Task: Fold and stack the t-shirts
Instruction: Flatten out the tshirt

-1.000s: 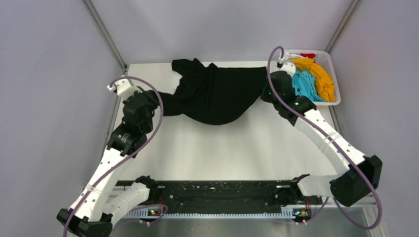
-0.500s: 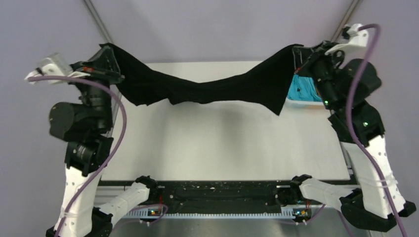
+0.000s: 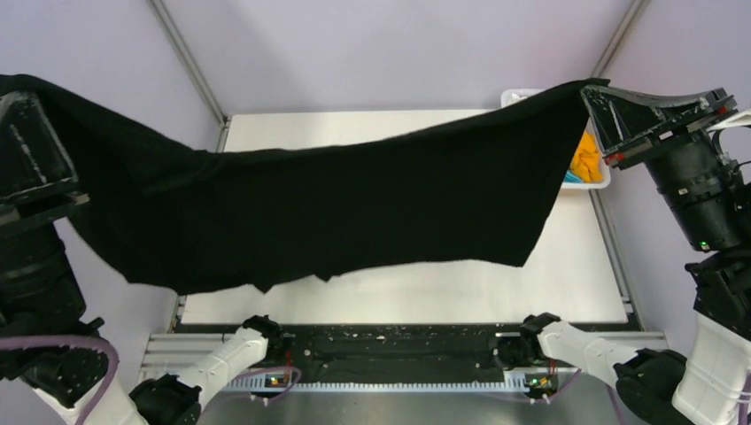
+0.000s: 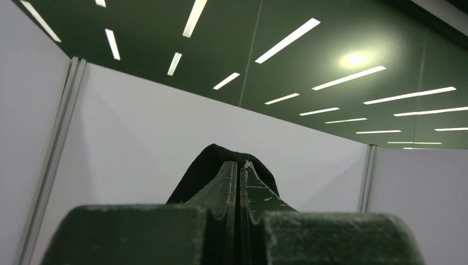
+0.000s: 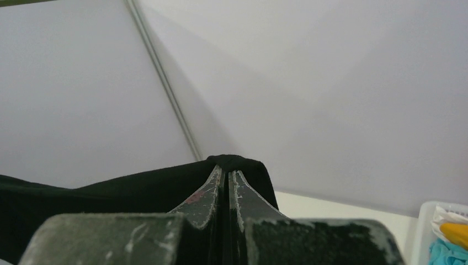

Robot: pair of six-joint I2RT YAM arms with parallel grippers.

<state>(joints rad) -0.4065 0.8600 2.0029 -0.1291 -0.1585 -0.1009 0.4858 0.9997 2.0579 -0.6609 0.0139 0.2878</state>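
Note:
The large black t-shirt (image 3: 336, 212) hangs spread wide in the air above the table, stretched between both arms with its lower edge sagging free. My left gripper (image 3: 11, 93) is raised high at the far left, shut on one top corner. In the left wrist view its fingertips (image 4: 232, 171) pinch black cloth (image 4: 204, 165). My right gripper (image 3: 592, 93) is raised at the far right, shut on the other corner. Black cloth (image 5: 110, 193) trails leftward from that gripper (image 5: 226, 172). An orange t-shirt (image 3: 584, 159) and a sky-blue one (image 5: 444, 251) lie in the basket.
The white plastic basket (image 3: 518, 93) stands at the table's back right corner, partly hidden behind the raised shirt. The white table (image 3: 425, 292) shows below the hanging cloth. Grey walls and frame posts (image 3: 190, 66) enclose the back and sides.
Both arms have lifted the black t-shirt off the table and pulled its corners up and apart. It went from a bunched heap to a wide hanging sheet.

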